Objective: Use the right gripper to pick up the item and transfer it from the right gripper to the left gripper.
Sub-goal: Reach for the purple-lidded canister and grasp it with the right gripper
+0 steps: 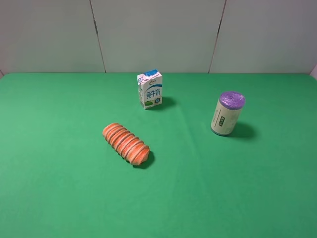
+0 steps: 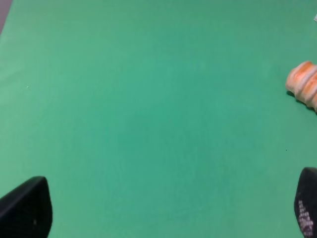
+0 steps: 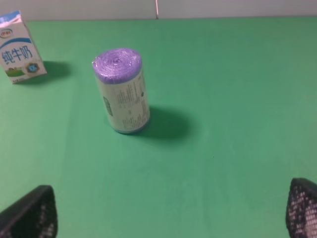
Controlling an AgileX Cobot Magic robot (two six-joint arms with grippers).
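Observation:
The item, a cream cylinder roll [image 1: 227,113] with purple ends and a small label, stands upright on the green table at the right. It also shows in the right wrist view [image 3: 122,90], ahead of my right gripper [image 3: 168,213] and apart from it. The right gripper is open and empty, with only its fingertips [image 3: 30,212] showing. My left gripper [image 2: 168,210] is open and empty over bare green cloth, with its fingertips [image 2: 27,208] at the frame corners. Neither gripper appears in the exterior high view.
A blue-white milk carton [image 1: 149,89] stands at the back centre and also shows in the right wrist view [image 3: 19,47]. An orange ridged bread loaf [image 1: 126,143] lies left of centre; its end shows in the left wrist view [image 2: 303,84]. A grey wall [image 1: 158,34] stands behind the table.

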